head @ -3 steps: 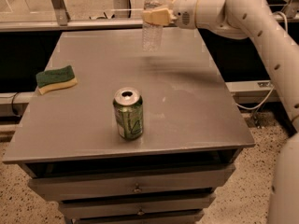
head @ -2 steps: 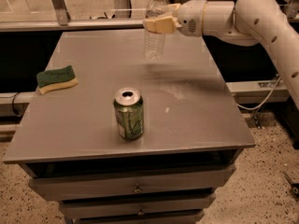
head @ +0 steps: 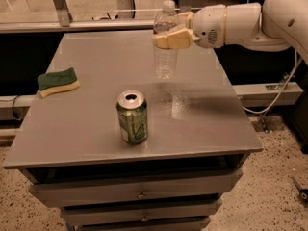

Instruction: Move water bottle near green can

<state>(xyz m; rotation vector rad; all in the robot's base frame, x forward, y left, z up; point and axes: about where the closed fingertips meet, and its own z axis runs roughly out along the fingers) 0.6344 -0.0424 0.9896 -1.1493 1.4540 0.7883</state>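
The water bottle is clear ribbed plastic with a white cap. It hangs upright just above the grey table, right of centre. My gripper comes in from the right and is shut on the bottle's upper half with tan fingers. The green can stands upright near the table's front, below and left of the bottle, with a silver top. A clear gap lies between bottle and can.
A green-and-yellow sponge lies at the table's left edge. The table has drawers under its front edge. My white arm spans the upper right. A rail and cable run along the floor at right.
My gripper has carried the bottle toward the front of the table, closer to the can. The can and sponge have not moved.
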